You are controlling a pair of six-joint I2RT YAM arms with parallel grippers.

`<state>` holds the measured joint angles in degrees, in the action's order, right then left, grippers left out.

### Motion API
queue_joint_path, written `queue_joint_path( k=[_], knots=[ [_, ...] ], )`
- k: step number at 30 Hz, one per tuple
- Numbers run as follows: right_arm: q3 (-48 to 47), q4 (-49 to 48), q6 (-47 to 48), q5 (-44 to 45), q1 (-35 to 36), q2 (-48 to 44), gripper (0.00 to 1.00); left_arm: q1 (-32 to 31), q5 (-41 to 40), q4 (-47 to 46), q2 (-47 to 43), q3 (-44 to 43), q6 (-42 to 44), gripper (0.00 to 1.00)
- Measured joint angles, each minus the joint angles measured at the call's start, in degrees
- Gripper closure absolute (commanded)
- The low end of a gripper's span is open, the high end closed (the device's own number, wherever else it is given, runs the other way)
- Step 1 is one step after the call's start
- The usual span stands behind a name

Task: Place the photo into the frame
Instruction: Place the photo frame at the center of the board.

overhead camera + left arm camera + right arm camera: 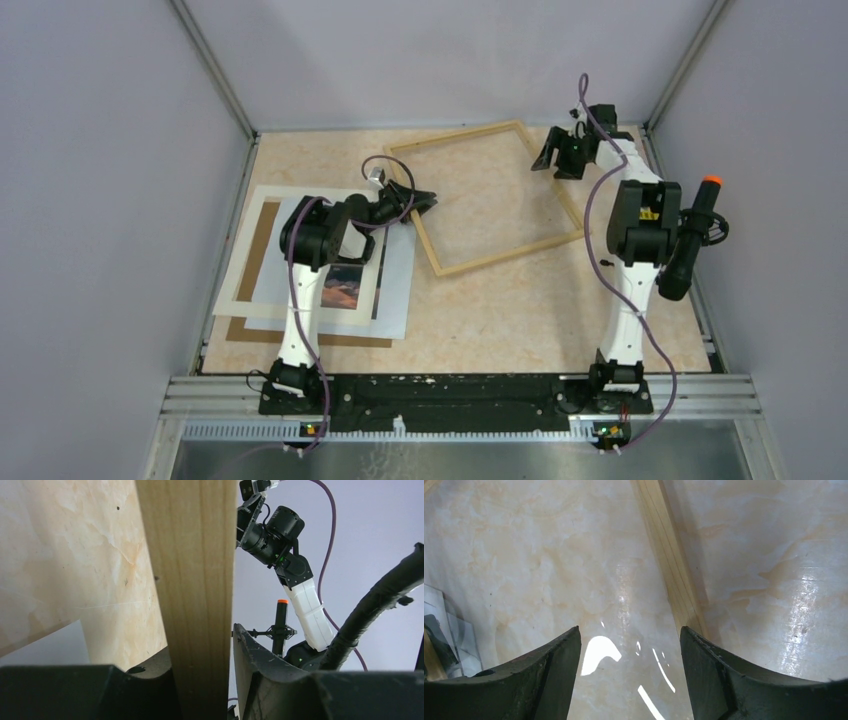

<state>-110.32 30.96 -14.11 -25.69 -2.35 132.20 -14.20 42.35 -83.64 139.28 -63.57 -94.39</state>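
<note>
Brown backing board (pixel 330 340) lay nearest the arm bases, at the bottom of a stack on the left of the desk (pixel 520 310). Over it sat a pale grey sheet (pixel 398 290) and a white mat (pixel 235 290). The photo (pixel 345 285) showed in the mat's window, partly hidden under the left arm and well apart from the frame (pixel 512 252).

Just beyond the stack, the left gripper (pixel 200 675) straddled the frame's left rail. Its fingers sat close on both sides of the wood, with a thin sliver of light on one side, so I could not tell whether it was pinching. Farther off, the right gripper (pixel 629 630) hung over the frame's right rail with its fingers apart and nothing between them.

The likely trouble was the frame. A loose or lopsided hold on one rail could let the light wood swing or skid on the smooth surface, and its far side could knock the right gripper. The left arm and its cable, so close above the stack, might also drag the photo askew.

That surface was glossy, marbled peach-beige and threw back bright lamp glare. Plain lilac-grey walls closed it in on three sides, with metal posts in the far corners.
</note>
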Motion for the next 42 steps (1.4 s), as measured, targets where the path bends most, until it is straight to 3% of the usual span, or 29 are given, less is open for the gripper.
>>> queue_joint_path(
  k=[5, 6, 8, 9, 20, 25, 33, 42],
  knots=[
    [0.0, 0.35, 1.44, 0.52, 0.24, 0.02, 0.29, -0.02, -0.02, -0.07, 0.0, 0.0, -0.04, 0.63],
    [0.0, 0.35, 1.79, 0.59, 0.26, 0.02, 0.29, -0.04, -0.07, -0.07, 0.0, 0.0, -0.04, 0.58],
    [0.0, 0.37, 2.75, 0.76, 0.37, 0.0, 0.28, -0.09, -0.15, -0.17, 0.0, 0.0, -0.04, 0.38],
    [0.0, 0.37, 3.43, 0.94, 0.44, 0.02, 0.28, -0.11, -0.17, -0.35, 0.0, 0.0, 0.02, 0.37],
    [1.22, -0.5, 7.23, 0.42, 1.49, -0.11, 0.26, -0.37, -1.11, -0.33, 0.0, 0.74, 0.48, 0.32],
    [3.28, -1.99, 9.31, 1.42, 2.82, -1.07, 0.16, -0.39, -1.25, -0.33, 0.0, 0.81, 1.14, 0.23],
    [6.23, -3.28, 10.16, 9.7, 3.85, -5.25, 0.08, -0.52, -1.29, -2.03, -0.59, 1.99, 3.96, 0.11],
    [6.14, -2.08, 11.41, 17.38, 3.76, -6.6, 0.07, -0.94, -1.44, 3.69, -3.85, 3.13, 8.24, 0.05]
  ],
)
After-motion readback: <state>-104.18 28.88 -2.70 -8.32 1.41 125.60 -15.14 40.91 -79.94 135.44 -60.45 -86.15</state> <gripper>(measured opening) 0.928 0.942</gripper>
